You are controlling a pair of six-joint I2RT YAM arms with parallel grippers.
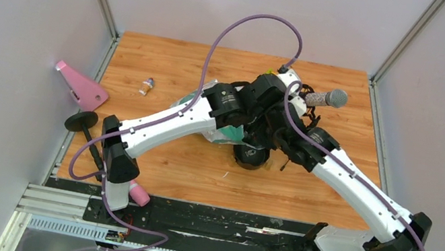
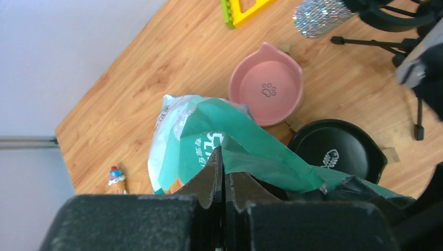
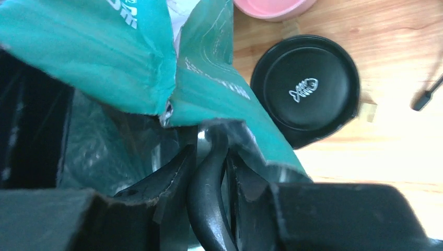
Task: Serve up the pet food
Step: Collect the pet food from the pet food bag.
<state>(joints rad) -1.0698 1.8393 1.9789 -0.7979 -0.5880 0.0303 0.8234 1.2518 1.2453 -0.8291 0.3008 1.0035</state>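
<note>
Pet food unserved: pink bowl (image 2: pixel 266 83) and black bowl (image 2: pixel 334 149) beside bag (image 2: pixel 209 130) empty. Left claw (image 2: pixel 223 162) pinches bag; right claw (image 3: pixel 209 155), scoop (image 3: pixel 206 206).

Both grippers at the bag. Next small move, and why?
Probably raise the right gripper clear of the bag: it grips a dark handle reaching into the mouth, whose edge the left gripper pinches. The black bowl and pink bowl are both empty.

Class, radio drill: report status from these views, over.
Left gripper shut on teal food bag edge. Right gripper shut on dark handle at bag mouth. No kibble visible; pink bowl, black bowl empty. Nothing seen blocking bowls.
</note>
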